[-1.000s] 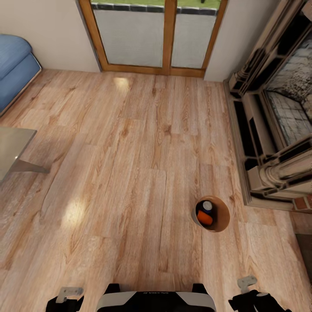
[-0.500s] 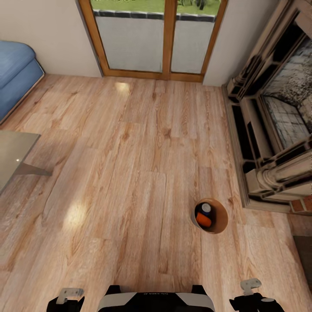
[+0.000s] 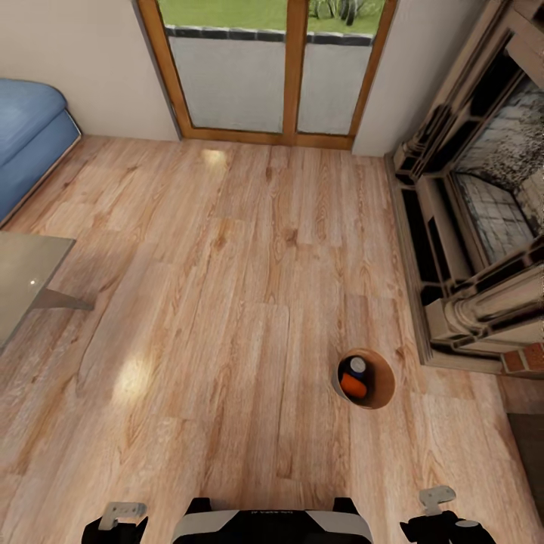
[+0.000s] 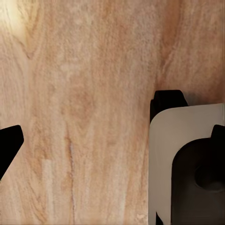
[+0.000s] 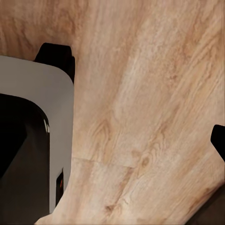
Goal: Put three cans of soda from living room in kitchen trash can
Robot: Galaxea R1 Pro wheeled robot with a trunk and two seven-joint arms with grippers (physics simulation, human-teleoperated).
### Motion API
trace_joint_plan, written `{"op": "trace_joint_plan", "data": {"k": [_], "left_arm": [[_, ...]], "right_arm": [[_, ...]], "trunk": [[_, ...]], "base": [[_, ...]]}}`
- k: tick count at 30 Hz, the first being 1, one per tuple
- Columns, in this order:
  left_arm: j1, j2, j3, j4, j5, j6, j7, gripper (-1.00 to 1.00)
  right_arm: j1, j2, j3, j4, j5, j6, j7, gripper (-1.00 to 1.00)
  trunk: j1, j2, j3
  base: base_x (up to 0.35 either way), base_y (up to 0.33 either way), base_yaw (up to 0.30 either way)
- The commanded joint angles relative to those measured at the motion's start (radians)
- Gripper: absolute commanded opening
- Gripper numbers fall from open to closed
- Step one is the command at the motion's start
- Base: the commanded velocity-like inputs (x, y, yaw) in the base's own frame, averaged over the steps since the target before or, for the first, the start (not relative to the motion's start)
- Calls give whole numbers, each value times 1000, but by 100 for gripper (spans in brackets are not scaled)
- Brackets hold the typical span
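I see the tash can (image 3: pixel 381 393) on the wood floor (image 3: pixel 227 302) beside the fireplace (image 3: pixel 476 249), holding an orange can (image 3: pixel 353 386) and a dark can (image 3: pixel 357 366), well ahead of my jaws. Neither arm's jaws are clenched. My wrist views add the robot base (image 4: pixel 187 159).

The robot's base (image 3: pixel 270 523) is a rounded light-grey shell with black blocks at its corners and faint small lettering, flanked by black arms carrying pale grey brackets (image 3: pixel 121 512), and black fingers (image 4: pixel 9 145) seen in the wrist views.
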Motion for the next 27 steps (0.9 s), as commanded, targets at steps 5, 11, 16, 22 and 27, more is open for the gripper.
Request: {"op": "trace_joint_plan", "data": {"k": [5, 11, 16, 22, 27], "left_arm": [[2, 0, 0, 1, -1, -9, 0, 100], [16, -1, 0, 1, -1, -29, 0, 100], [20, -1, 0, 1, -2, -33, 0, 100], [21, -3, 0, 0, -1, -35, 0, 100], [21, -4, 0, 0, -1, -36, 0, 100]], "right_arm": [[21, 1, 0, 0, 0, -4, 0, 100], [37, 0, -1, 1, -5, -35, 0, 100], [43, 0, -1, 2, -6, -44, 0, 100], [44, 0, -1, 3, -7, -47, -2, 100], [45, 1, -1, 4, -6, -47, -7, 100]], "trunk": [[-19, 35, 24], [-42, 77, 52], [-61, 112, 76], [-84, 154, 105], [-104, 189, 128]], "base": [[0, 0, 0], [0, 0, 0], [0, 0, 0], [0, 0, 0], [0, 0, 0]]}}
